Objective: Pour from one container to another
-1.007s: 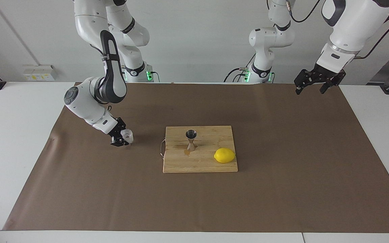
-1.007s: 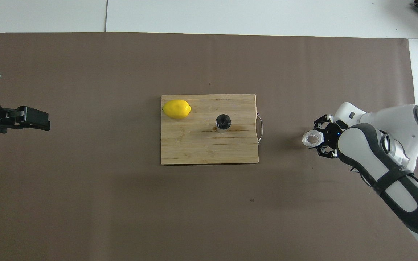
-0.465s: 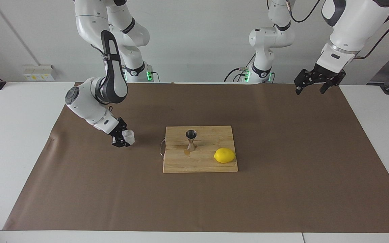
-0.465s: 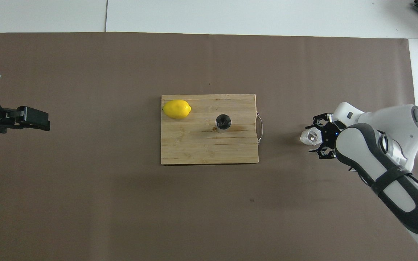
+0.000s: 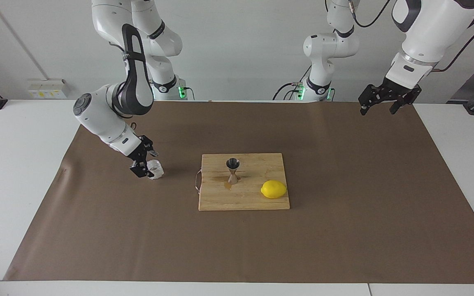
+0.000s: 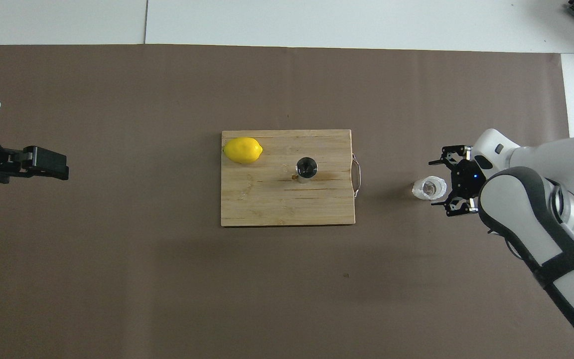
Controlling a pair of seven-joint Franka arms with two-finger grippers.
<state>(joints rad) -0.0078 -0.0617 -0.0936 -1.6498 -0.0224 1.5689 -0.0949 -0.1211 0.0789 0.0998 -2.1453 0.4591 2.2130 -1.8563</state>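
Glass cup (image 5: 155, 169) upright on paper, right gripper (image 5: 144, 163) fingers spread beside it.

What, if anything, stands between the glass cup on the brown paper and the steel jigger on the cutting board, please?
Nothing visible does. The glass cup stands on the brown paper by the open right pincer, toward the right arm's end. Only bare paper and the cutting board edge with its wire handle lie before the jigger. The lemon sits off that line.
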